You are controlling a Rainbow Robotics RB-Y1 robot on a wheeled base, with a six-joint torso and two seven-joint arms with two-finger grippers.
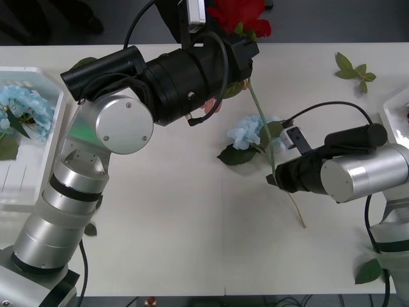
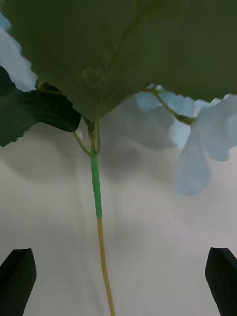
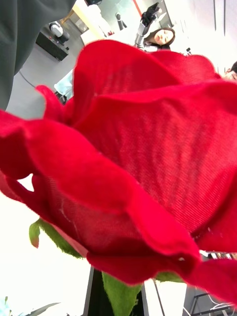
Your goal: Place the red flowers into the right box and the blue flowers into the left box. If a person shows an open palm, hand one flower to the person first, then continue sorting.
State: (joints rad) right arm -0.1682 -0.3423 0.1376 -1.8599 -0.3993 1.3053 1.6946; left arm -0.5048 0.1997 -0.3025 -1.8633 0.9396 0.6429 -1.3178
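The red rose (image 1: pixel 241 14) is a deep, saturated red with a fine woven grain across its petals, set on a bright green calyx and a thin green stem (image 1: pixel 259 109). The blue flower (image 1: pixel 246 132) on the off-white table (image 1: pixel 192 243) is a pale sky-blue cluster with dark green leaves, and another pale blue cluster (image 1: pixel 22 105) with green leaves lies in the white left box (image 1: pixel 51 80), whose bottom is ribbed. The left arm (image 1: pixel 102 166) is silver with black sections, the right arm (image 1: pixel 358 169) likewise silver and black, and the right gripper (image 2: pixel 118 279) has black fingertips (image 2: pixel 17 276).
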